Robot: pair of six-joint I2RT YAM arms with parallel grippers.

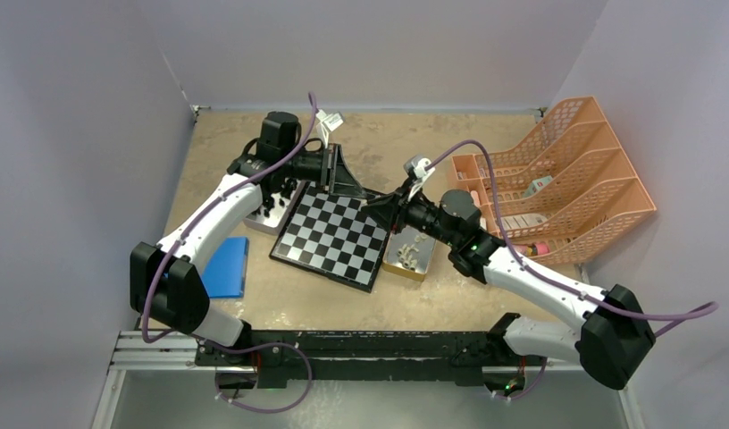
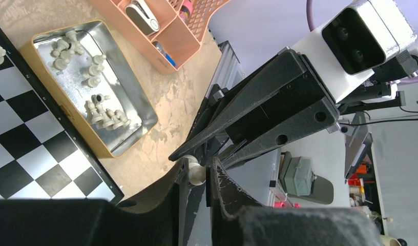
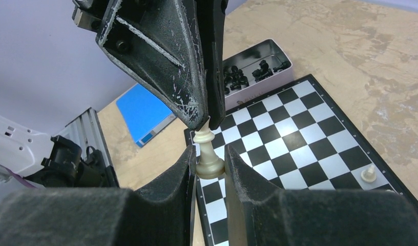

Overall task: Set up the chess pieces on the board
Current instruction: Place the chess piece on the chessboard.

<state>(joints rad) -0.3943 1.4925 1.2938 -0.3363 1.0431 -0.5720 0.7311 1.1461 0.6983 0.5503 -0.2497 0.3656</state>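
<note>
1. The cream piece (image 3: 209, 154) is held in the air between the two arms. In the top view this is over the far edge of the board (image 1: 330, 237), not resting on any square.
2. Long axis: the base sits between the fingers of the right gripper (image 3: 209, 160). The head points straight out of them, into the tip of the left gripper (image 3: 208, 117). The piece therefore lies along the line joining the two hands.
3. The right gripper is clamped on the base, with both pads against it.
4. The left gripper's fingers are drawn in close around the head. I cannot tell from either wrist view whether they actually press on it.
5. Judgement: this is a hand-over with both hands equally near. Whichever hand lets go should back off along the piece's axis, because a sideways pull could twist it out of the other grip.
6. Around it:
   - Two other cream pieces stand on edge squares of the board.
   - More cream pieces lie in a tin (image 2: 122, 84) beside the board.
   - The black pieces are in a second tin (image 3: 271, 51) on the opposite side.
</note>
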